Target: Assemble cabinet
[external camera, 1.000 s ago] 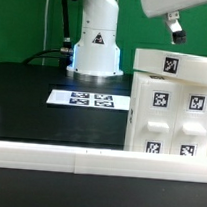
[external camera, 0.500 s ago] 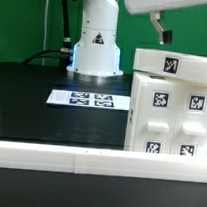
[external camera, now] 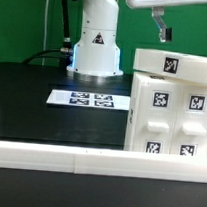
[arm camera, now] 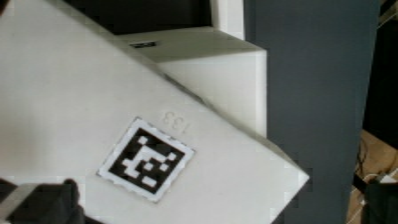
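markings: tags and one warning sign, no readable words
the robot base (external camera: 97,41) carries a black triangular warning sign, its symbol too small to tell; the cabinet (external camera: 171,106) bears black-and-white square marker tags on its top and front; the marker board (external camera: 90,99) shows several such tags; the wrist view shows one tag on the cabinet's white face

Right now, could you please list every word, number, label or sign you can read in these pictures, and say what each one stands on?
No readable words or numbers.
Triangular warning sign, symbol too small to read: on the white robot base.
Black-and-white square marker tags, patterns only: on the large white plastic cabinet and the flat white marker board.
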Action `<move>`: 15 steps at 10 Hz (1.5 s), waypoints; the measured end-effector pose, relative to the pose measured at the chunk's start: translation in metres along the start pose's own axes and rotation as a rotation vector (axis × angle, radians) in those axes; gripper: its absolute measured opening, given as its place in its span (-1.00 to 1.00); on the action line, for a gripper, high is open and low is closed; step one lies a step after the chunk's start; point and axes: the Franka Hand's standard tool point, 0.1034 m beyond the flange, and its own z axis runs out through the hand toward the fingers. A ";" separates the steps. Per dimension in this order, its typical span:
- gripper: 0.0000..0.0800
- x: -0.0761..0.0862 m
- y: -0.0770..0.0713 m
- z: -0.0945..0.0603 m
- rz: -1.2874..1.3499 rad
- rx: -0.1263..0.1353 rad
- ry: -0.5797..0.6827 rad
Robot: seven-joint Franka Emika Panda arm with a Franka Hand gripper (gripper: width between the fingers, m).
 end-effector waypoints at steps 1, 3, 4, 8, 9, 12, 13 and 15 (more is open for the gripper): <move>0.99 0.000 0.002 0.001 -0.121 -0.014 -0.004; 0.99 -0.002 0.005 0.005 -0.353 -0.047 -0.019; 0.99 -0.002 0.007 0.007 -0.442 -0.050 -0.026; 0.99 -0.005 0.017 0.012 -0.700 -0.063 -0.049; 0.99 -0.007 0.019 0.015 -0.748 -0.061 -0.056; 0.99 -0.008 0.022 0.022 -0.768 -0.062 -0.064; 0.99 -0.009 0.024 0.024 -0.766 -0.062 -0.066; 0.94 -0.009 0.025 0.024 -0.764 -0.062 -0.067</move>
